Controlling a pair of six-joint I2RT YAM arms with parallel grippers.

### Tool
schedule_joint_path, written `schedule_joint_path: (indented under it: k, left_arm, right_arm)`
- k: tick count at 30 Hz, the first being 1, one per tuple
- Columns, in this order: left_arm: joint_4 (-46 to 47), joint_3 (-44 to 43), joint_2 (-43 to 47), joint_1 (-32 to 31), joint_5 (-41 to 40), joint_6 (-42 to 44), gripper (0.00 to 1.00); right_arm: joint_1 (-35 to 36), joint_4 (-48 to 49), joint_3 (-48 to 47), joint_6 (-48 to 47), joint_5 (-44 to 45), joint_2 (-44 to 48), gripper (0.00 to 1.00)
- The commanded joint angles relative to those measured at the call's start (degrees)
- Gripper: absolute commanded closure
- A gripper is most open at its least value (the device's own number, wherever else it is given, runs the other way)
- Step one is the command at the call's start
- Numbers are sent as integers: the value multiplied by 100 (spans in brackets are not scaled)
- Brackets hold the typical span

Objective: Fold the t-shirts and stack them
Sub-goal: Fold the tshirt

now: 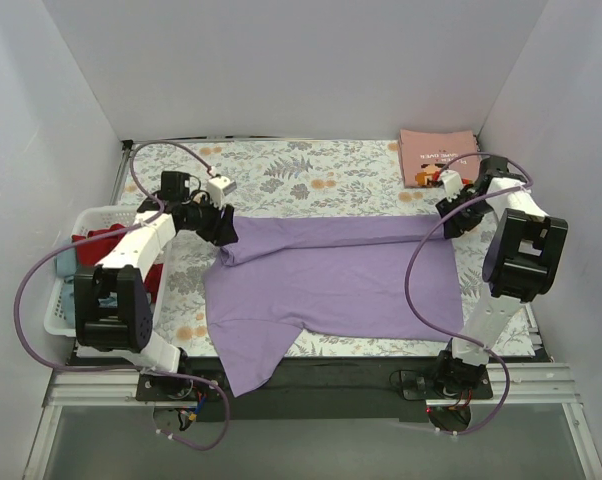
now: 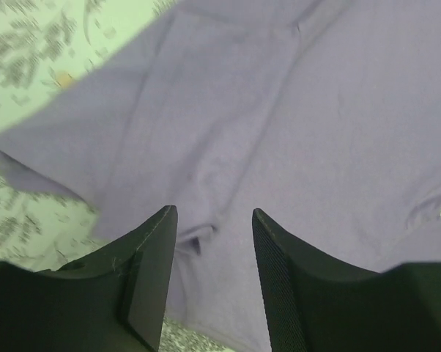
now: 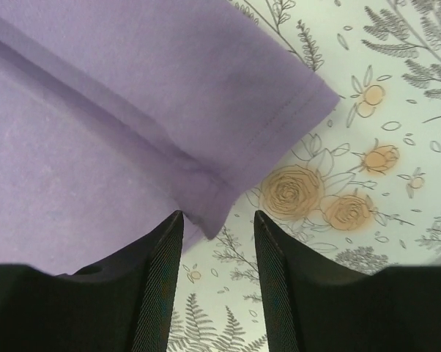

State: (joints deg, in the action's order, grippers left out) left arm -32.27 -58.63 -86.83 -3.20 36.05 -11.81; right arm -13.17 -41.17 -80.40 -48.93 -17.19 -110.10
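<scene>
At my left gripper [image 2: 213, 218], the jaws stand parted with nothing pinched between them; lavender t-shirt [image 1: 331, 275] fabric lies just beneath. My right gripper [image 3: 218, 220] is likewise parted, hovering over the shirt's far right corner, where a hemmed edge is folded over. The shirt lies spread across the floral table cloth [image 1: 311, 175], with its near-left part draping past the cloth's near edge. A salmon-pink t-shirt [image 1: 438, 156] sits folded at the far right corner. The white basket [image 1: 56, 312] at left holds a red t-shirt [image 1: 101, 240] and a grey-blue t-shirt [image 1: 65, 262].
</scene>
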Motion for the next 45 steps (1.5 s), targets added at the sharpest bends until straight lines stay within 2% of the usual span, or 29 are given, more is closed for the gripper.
schedule_joint_path:
  k: [1,8,15,22,37,45]
  left_arm:
    - [-297,-842,-606,22,236,-137,54]
    - [-192,-1615,-1722,-294,-28,-330,52]
    - [168,-1696,-2197,-611,-537,-348,52]
    - [661,-1599,-2251,-796,-1004,-286,51]
    - [521,-1862,-2611,-778,-1250,-93,52]
    - [327,-1634,-1962,-813,-679,-23,69]
  right_arm:
    - [-37,-611,-625,-416,154,174,50]
    - [209,-779,-1004,-74,-144,25,46]
    - [446,-796,-916,67,-127,-318,50]
    - [464,-796,-714,76,-65,-433,50]
    - [464,-796,-494,50,269,-609,55]
    - [456,-796,-494,32,278,-582,55]
